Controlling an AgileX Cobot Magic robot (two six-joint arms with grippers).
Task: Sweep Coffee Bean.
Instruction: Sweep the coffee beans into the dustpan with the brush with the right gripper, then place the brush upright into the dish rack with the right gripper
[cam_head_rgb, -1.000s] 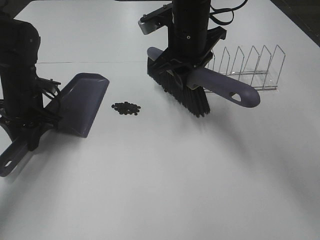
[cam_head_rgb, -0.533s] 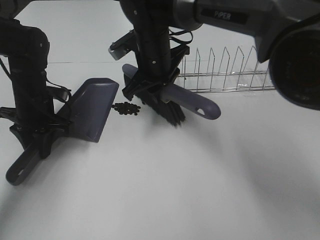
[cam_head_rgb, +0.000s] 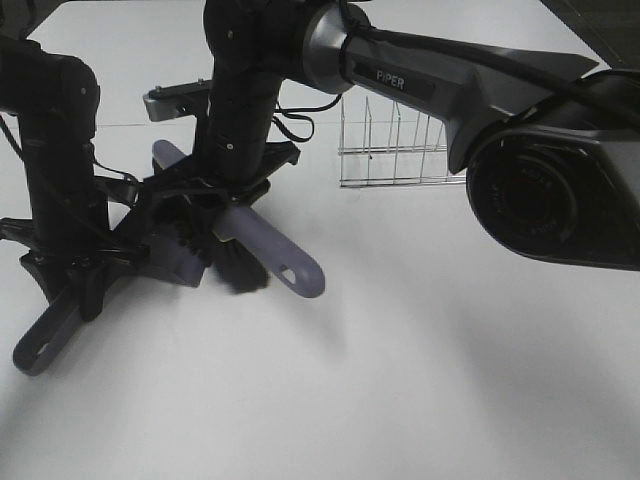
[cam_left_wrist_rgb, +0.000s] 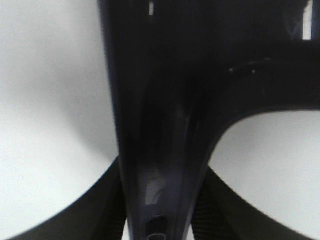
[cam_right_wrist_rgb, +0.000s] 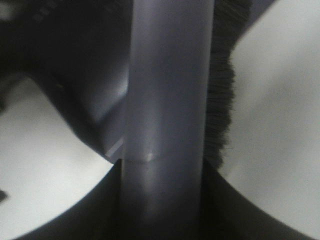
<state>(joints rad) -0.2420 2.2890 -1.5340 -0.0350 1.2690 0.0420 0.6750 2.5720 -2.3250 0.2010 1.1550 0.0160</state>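
Left fingers: clenching the handle of the dustpan, holding its lip down on the bench.
Right fingers: grasping the handle of the brush close to its head, reaching across the middle.
Bristles: pressing at the pan's mouth, at 3 o'clock of the pan.
Coffee beans: hiding under brush and arm; probably lying at the mouth.
Handling: light, hard and smooth, so likely rolling and scattering; better pushed slowly than pinched.
Wire rack: standing at 2 o'clock of the brush, well apart.

One brush, one dustpan, one wire rack.
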